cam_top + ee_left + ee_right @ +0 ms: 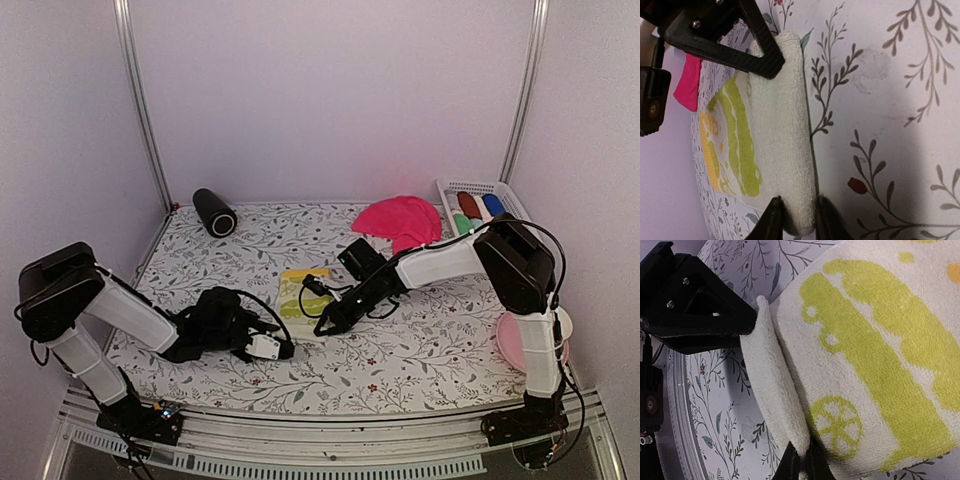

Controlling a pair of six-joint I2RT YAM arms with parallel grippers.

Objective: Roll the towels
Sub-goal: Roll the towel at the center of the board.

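A pale towel (298,290) printed in lime green and yellow lies mid-table, its near edge turned over into a short thick roll (790,135). My left gripper (797,222) is shut on one end of that roll, a finger pressed to each side. At the other end my right gripper (802,467) is shut, pinching the rolled edge (772,385). In the top view the two grippers, left (286,349) and right (322,328), meet at the towel's near edge. A hot pink towel (400,220) sits crumpled at the back right.
A white basket (462,186) at the back right holds red, blue and green rolled towels. A black cylinder (213,212) lies at the back left. A pink plate (520,345) sits by the right arm's base. White walls enclose the table.
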